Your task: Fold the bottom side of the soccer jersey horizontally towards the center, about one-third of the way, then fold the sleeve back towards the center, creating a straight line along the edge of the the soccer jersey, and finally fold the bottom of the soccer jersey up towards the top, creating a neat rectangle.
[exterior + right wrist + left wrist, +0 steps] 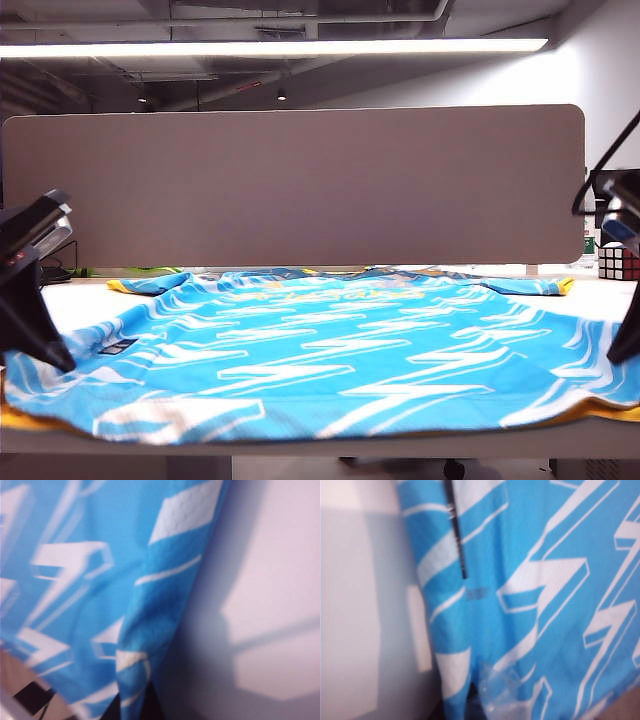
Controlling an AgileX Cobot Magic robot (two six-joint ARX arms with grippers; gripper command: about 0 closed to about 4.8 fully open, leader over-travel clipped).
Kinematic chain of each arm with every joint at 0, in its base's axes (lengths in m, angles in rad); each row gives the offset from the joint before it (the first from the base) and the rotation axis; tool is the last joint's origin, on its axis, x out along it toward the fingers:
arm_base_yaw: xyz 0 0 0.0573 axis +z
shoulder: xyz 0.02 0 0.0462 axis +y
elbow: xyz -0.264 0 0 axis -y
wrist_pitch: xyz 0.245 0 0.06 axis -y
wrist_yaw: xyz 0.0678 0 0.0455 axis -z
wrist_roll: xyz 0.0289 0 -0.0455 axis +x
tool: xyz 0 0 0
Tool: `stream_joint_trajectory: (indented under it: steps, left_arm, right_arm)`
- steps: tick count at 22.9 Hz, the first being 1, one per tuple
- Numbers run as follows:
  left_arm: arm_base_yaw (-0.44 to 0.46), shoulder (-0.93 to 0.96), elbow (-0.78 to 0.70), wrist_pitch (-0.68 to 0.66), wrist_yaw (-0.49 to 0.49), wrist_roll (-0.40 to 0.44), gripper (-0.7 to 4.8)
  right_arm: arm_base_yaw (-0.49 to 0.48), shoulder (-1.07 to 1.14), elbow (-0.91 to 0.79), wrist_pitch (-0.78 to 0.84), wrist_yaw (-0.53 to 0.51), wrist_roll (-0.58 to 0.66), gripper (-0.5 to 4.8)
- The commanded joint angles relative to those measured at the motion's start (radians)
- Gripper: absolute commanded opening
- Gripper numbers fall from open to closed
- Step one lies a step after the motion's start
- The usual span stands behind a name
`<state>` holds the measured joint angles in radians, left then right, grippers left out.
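Note:
The soccer jersey (pixel 330 360) lies spread across the table, sky-blue with its white zigzag face up and yellow trim at its edges. My left gripper (pixel 58 362) is down on the jersey's left edge. In the left wrist view it (pixel 477 702) is shut on a raised fold of the cloth (pixel 450 630), with a clear fingertip (pixel 496 690) showing against the fabric. My right gripper (pixel 625 350) is at the jersey's right edge. In the right wrist view it (pixel 135 707) is shut on a pinched ridge of the cloth (pixel 160 600), between dark fingers.
A grey partition board (pixel 300 185) stands along the back of the white table (pixel 60 295). A Rubik's cube (pixel 617 262) sits at the back right. A small black label (pixel 118 346) is on the jersey near my left gripper. The jersey's front edge hangs at the table's front edge.

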<state>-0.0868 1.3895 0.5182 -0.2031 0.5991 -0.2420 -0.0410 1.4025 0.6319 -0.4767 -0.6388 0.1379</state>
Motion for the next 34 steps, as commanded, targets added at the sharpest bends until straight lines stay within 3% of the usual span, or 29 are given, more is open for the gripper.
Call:
stream_joint_trajectory:
  steps: [1, 9, 13, 18, 20, 21, 24, 25, 28, 30, 32, 34]
  left_arm:
    - [0.002, -0.105, -0.003, -0.093, -0.005, -0.046, -0.05]
    - [0.000, -0.502, -0.003, -0.270, 0.024, -0.223, -0.05]
    - [0.000, -0.725, -0.003, -0.437, 0.024, -0.249, -0.05]
    - [0.001, -1.134, -0.002, -0.811, 0.010, -0.340, -0.05]
    - [0.002, -1.251, -0.002, -0.898, 0.020, -0.395, -0.05]
    - [0.002, -1.295, -0.002, -0.901, 0.037, -0.404, -0.05]
    - [0.000, -1.390, -0.001, -0.843, 0.039, -0.557, -0.05]
    - [0.001, -1.384, -0.001, -0.818, 0.052, -0.574, -0.05]
    - [0.001, -1.324, -0.006, -0.715, 0.075, -0.572, -0.06]
    - [0.002, -1.233, -0.006, -0.576, 0.074, -0.554, -0.05]
    - [0.002, -1.061, -0.006, -0.353, 0.063, -0.518, -0.05]
    - [0.002, -0.946, -0.005, -0.237, 0.064, -0.509, -0.05]
  right_arm:
    - [0.002, -0.074, 0.003, -0.068, -0.044, -0.009, -0.06]
    - [0.002, -0.458, 0.004, -0.346, -0.072, -0.010, -0.06]
    - [0.002, -0.676, 0.004, -0.483, -0.070, 0.012, -0.06]
    - [0.052, -1.061, 0.008, -0.679, -0.035, 0.210, -0.06]
    - [0.053, -1.175, 0.009, -0.726, -0.042, 0.294, -0.06]
    - [0.053, -1.232, 0.010, -0.740, -0.045, 0.338, -0.06]
    - [0.051, -1.331, 0.009, -0.744, -0.044, 0.434, -0.06]
    - [0.051, -1.336, 0.008, -0.728, -0.044, 0.449, -0.06]
    - [0.051, -1.313, 0.008, -0.669, -0.027, 0.449, -0.06]
    - [0.051, -1.228, 0.008, -0.549, -0.023, 0.430, -0.06]
    - [0.050, -1.043, 0.008, -0.329, -0.021, 0.404, -0.06]
    - [0.049, -0.929, 0.008, -0.220, -0.016, 0.375, -0.06]
